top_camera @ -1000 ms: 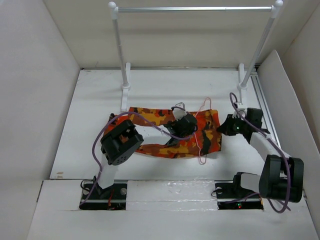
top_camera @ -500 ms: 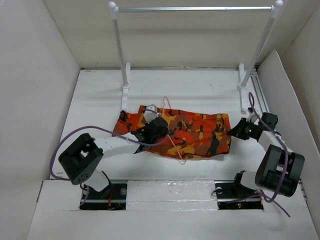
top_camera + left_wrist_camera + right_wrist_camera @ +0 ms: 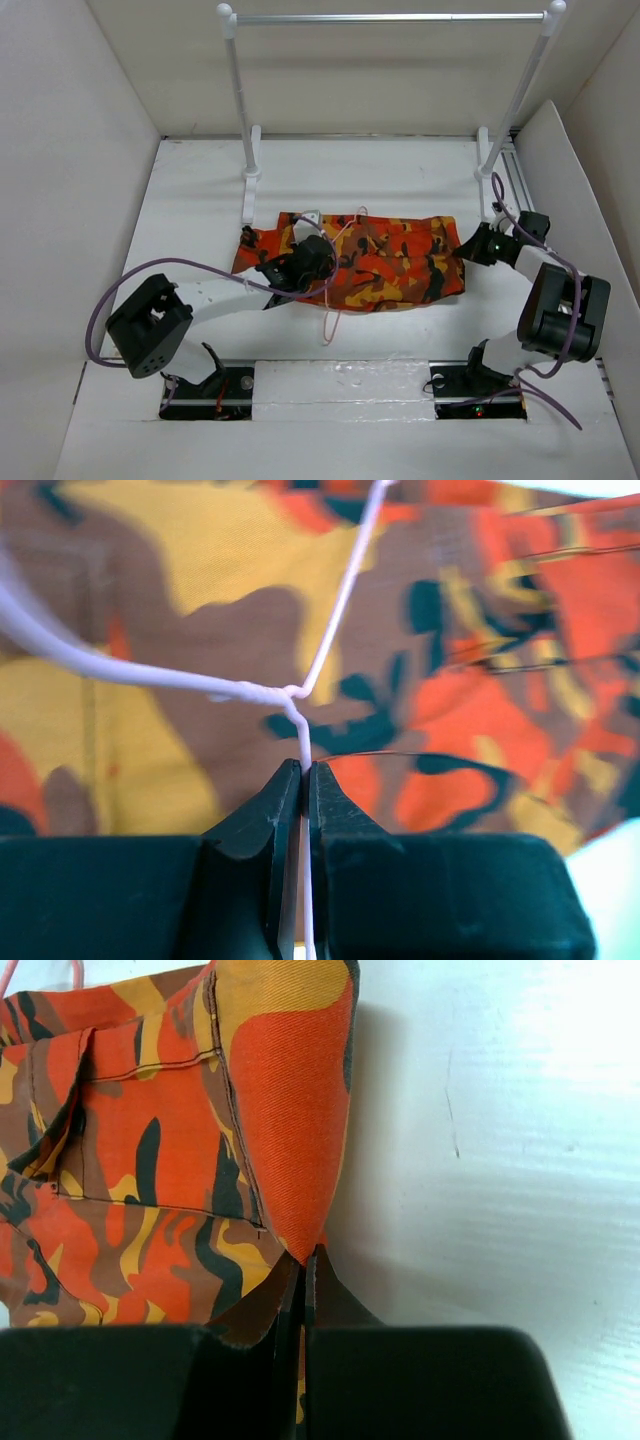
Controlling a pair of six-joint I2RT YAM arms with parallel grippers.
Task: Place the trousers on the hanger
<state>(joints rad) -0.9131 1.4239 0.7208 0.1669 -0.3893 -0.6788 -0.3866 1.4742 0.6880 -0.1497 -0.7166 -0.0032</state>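
**A:** where are the trousers at?

**B:** spread flat in the middle of the table, just in front of the rack. Right claw is pinched tight on their right edge.

**A:** and the hanger?

**B:** lying across the cloth, one bit poking off the near edge. Left claw is clamped on the wire right below the twist.

Trousers and hanger, mid-table.
We note the camouflage trousers lie flat and folded; the thin pale-pink wire hanger crosses their left half, one end past the near edge.
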